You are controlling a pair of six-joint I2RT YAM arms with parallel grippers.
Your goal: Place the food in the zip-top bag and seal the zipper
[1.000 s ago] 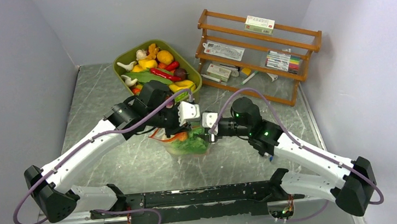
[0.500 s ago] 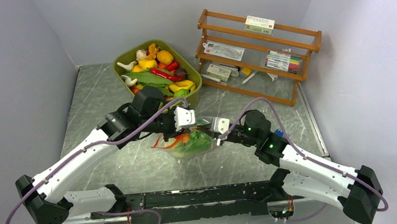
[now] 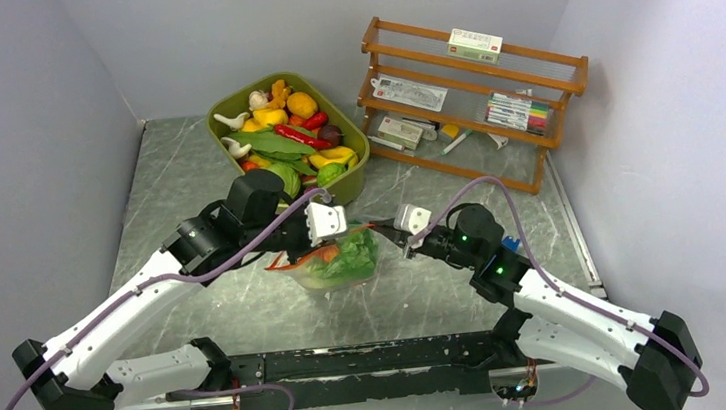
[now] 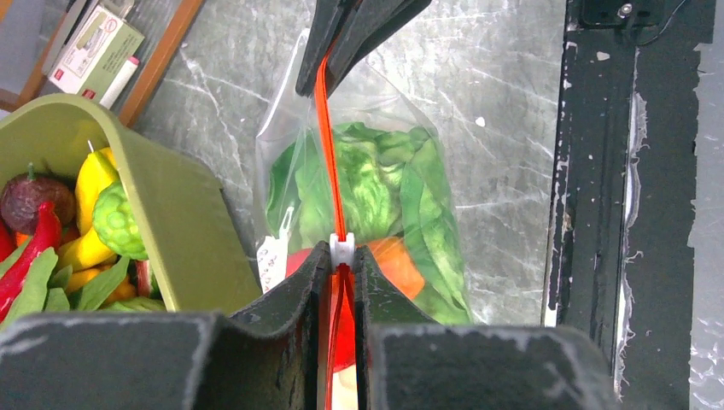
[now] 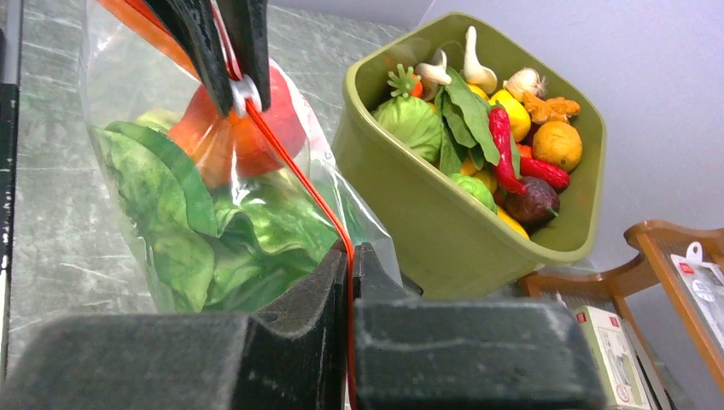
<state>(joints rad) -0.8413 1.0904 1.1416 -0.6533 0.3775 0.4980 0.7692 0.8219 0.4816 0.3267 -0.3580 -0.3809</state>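
The clear zip-top bag (image 3: pixel 339 259) hangs just above the table's middle, holding leafy green lettuce (image 4: pixel 376 179) and an orange-pink peach (image 4: pixel 399 266). Its orange-red zipper (image 4: pixel 327 145) is stretched straight between my two grippers. My left gripper (image 3: pixel 344 230) is shut on the zipper at its white slider (image 4: pixel 341 249), partway along the strip. My right gripper (image 3: pixel 389 233) is shut on the strip's right end (image 5: pixel 348 256). In the right wrist view the left gripper (image 5: pixel 239 85) pinches the slider above the lettuce (image 5: pixel 256 222).
The olive-green tub (image 3: pixel 351 171) of toy fruits and vegetables stands right behind the bag, close to the left gripper. A wooden rack (image 3: pixel 538 183) with boxes and pens is at the back right. A black rail (image 3: pixel 354 362) runs along the near edge.
The grippers have drawn apart: the left moved left with the slider, the right moved right and slightly back. The orange-red strip between them is longer and tauter.
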